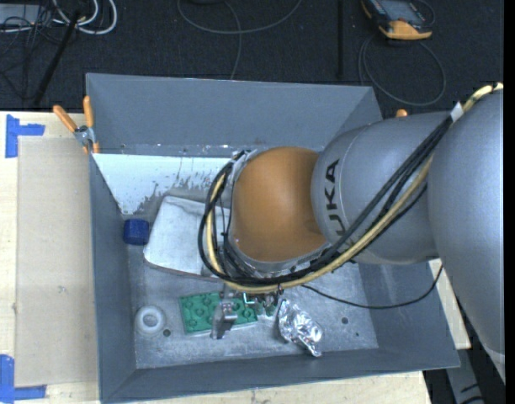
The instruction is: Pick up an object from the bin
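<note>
Gripper (225, 316) sits low over a green studded plate (199, 311), the toy-brick baseplate type: thin, flat, rectangular, with rows of small studs on top. The plate lies flat on the floor of the bin (113, 259), in the lower middle of the view, close to the wall at the view's bottom and below the arm's orange wrist cover (274, 204). Its long axis runs roughly left-right, about parallel to that wall. The plate's left part is exposed, gripper hardware covers the middle, and a smaller green patch shows just right of that.

Claw state: cannot tell, it's too cluttered under the wrist. Contact with the plate: cannot tell either.

Neighbours:
- crumpled foil ball (299, 330) just right of the plate
- white ring (150, 318) left of it, apart
- pale flat sheet (180, 236) behind it
- small blue object (136, 231) at the sheet's left edge
</note>
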Available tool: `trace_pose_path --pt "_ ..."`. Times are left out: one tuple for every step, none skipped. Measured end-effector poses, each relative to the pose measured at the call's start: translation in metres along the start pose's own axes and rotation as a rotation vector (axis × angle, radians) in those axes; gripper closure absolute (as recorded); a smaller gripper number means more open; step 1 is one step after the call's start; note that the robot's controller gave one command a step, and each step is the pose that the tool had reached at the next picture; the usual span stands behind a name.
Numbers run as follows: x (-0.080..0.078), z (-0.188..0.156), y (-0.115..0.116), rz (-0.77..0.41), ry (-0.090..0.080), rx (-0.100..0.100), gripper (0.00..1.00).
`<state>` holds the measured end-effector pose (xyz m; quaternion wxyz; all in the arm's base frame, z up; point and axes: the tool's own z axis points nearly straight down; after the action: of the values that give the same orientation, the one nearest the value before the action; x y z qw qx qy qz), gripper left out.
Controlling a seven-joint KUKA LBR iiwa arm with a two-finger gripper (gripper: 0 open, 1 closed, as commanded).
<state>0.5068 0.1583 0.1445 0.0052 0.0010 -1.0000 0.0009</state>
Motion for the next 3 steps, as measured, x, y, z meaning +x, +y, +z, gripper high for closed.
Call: trace_pose_path --pt "-0.0126 0.0731 -0.0174 0.075 -0.015 -0.006 0.0" --pt "-0.0139 0.0709 -0.0167 0.077 -0.013 -0.004 0.0" --pt "-0.0144 0.0699 -0.0164 0.08 -0.011 -0.004 0.0"
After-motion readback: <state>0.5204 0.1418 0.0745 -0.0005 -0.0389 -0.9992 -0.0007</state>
